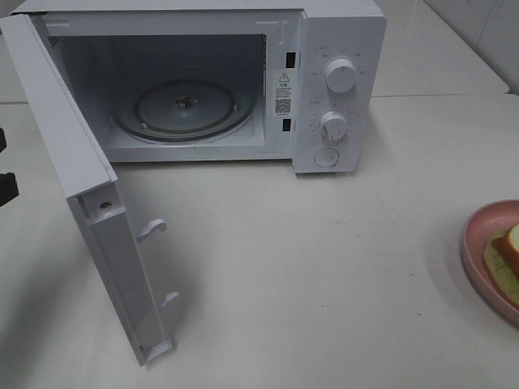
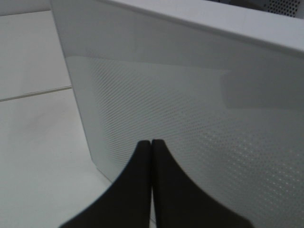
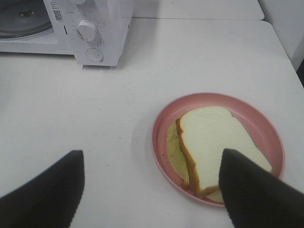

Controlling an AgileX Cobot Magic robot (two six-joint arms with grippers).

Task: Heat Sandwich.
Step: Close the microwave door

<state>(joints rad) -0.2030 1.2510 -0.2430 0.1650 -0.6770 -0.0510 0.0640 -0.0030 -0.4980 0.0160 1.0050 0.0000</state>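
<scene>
A white microwave [image 1: 211,81] stands at the back of a pale table [image 1: 324,267], its door [image 1: 89,194] swung fully out toward the front so the cavity is exposed. Inside, the glass turntable [image 1: 185,109] lies bare on the cavity floor. The door's free edge juts well forward of the microwave, and two latch hooks [image 1: 154,229] stick out from its inner face. To the control-panel side of the microwave, with its two knobs [image 1: 340,74] and round button [image 1: 327,158], the tabletop runs open and flat all the way to the pink plate [image 1: 478,243], which is cut off by the edge of the exterior view.

The sandwich [image 3: 213,147] lies on that plate [image 3: 164,123], well apart from the microwave [image 3: 102,33] and toward its front. White bread is on top, with a yellow-green layer showing at its side.

The right gripper [image 3: 152,190] hangs above the table with its fingers spread wide. One fingertip [image 3: 251,190] overlaps the near corner of the sandwich in the wrist view; whether it touches cannot be told.

The left gripper [image 2: 151,147] has its fingers pressed together, holding nothing. It sits just beside the dotted outer face of the microwave door [image 2: 199,133].
</scene>
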